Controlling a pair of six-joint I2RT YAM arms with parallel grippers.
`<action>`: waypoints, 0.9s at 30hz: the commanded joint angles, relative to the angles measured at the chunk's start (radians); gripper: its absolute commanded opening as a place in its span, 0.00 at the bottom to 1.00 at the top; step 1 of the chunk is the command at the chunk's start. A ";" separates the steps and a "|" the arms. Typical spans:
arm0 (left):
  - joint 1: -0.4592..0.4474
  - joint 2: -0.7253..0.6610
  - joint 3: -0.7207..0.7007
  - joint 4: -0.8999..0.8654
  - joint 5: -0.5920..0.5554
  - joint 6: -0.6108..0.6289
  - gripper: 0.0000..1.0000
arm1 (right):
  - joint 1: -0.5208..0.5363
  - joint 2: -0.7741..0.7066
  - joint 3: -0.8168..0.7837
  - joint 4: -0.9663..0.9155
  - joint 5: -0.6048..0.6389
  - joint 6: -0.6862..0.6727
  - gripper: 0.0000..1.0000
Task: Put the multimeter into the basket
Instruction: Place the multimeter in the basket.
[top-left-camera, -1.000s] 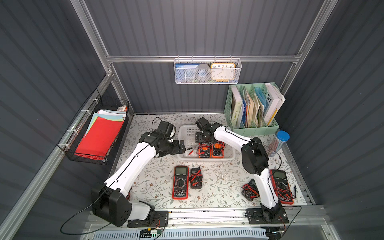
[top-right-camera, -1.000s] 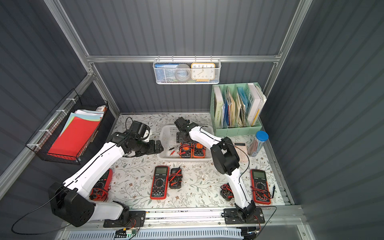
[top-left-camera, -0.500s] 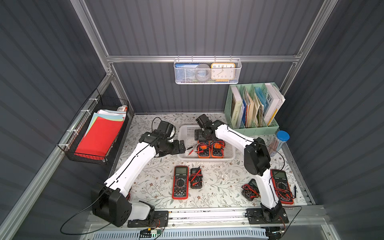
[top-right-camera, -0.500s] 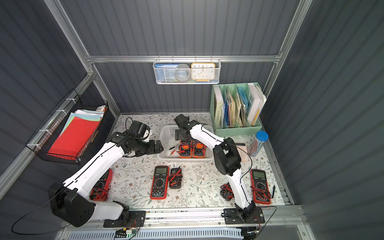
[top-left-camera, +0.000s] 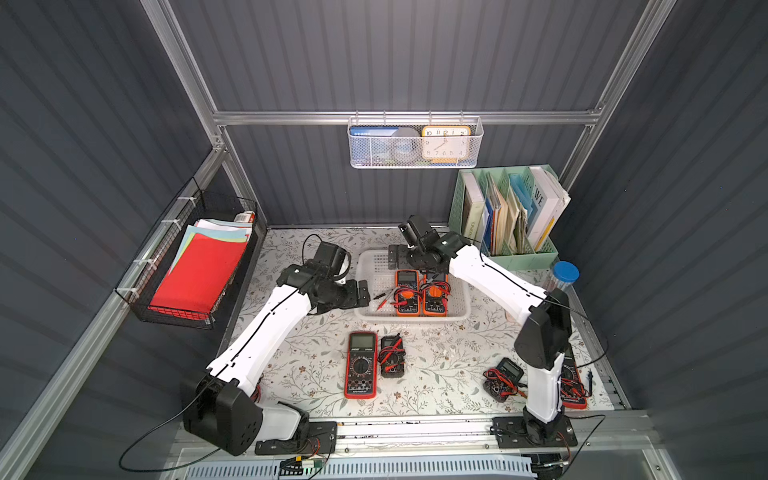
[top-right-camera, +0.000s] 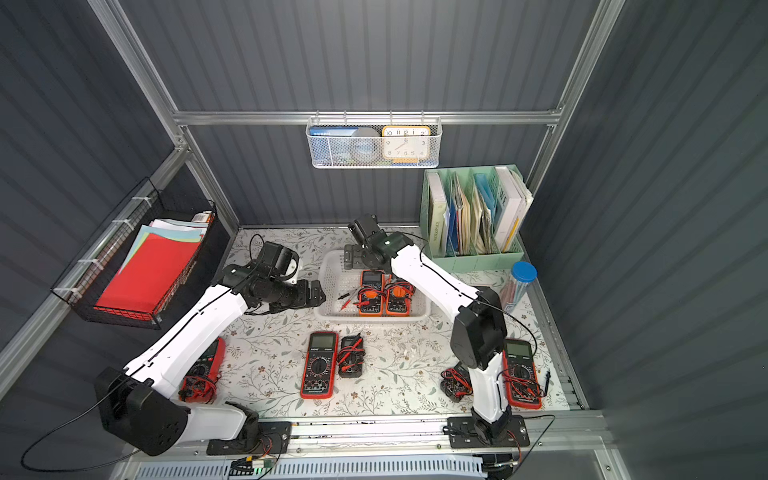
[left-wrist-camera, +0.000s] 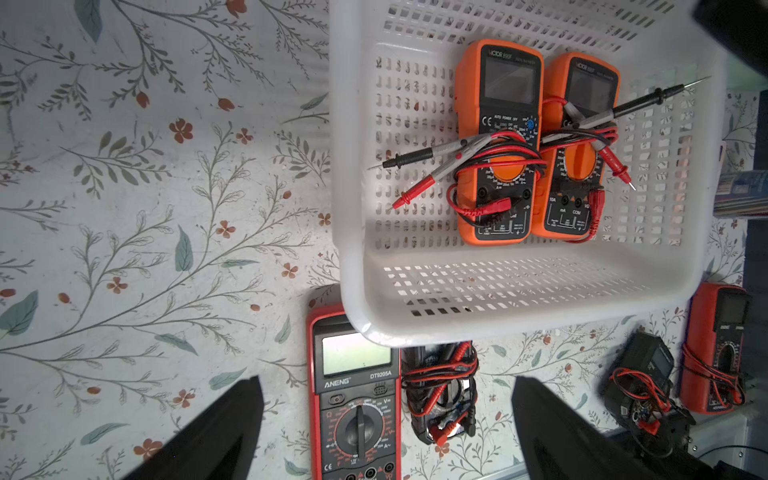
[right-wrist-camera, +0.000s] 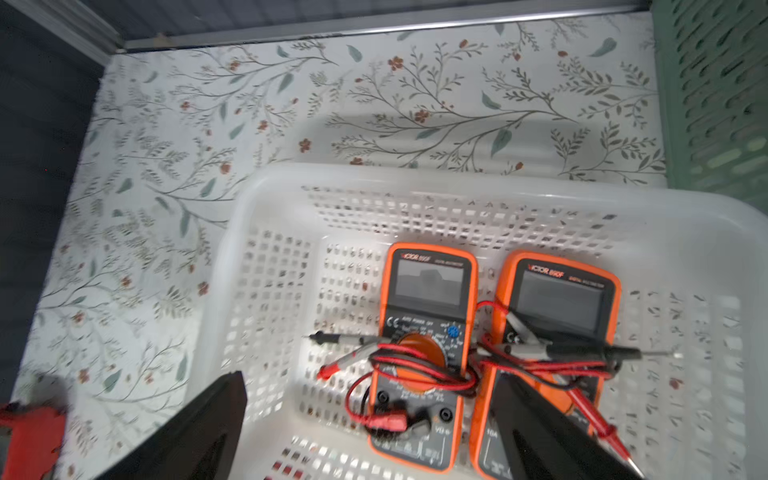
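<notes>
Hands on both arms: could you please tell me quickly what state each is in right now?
Left hand: open, holding nothing.
Right hand: open, holding nothing.

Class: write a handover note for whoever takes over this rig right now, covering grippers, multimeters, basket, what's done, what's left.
Left gripper: open, empty, beside the basket.
Right gripper: open, empty, over the basket's far edge.
Done: two orange multimeters lie in the basket.
Left, on the table: centre red meter, centre black meter, right black meter, right red meter, left red meter.
</notes>
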 joint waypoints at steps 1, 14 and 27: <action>-0.007 -0.041 0.004 -0.039 -0.042 0.027 0.99 | 0.074 -0.081 -0.089 -0.004 0.026 -0.003 0.99; -0.006 -0.056 -0.023 -0.032 -0.025 0.026 0.99 | 0.189 -0.554 -0.779 0.064 0.146 0.325 0.99; -0.006 -0.053 -0.077 -0.021 -0.068 0.025 0.99 | 0.333 -0.264 -0.673 0.100 0.024 0.428 0.99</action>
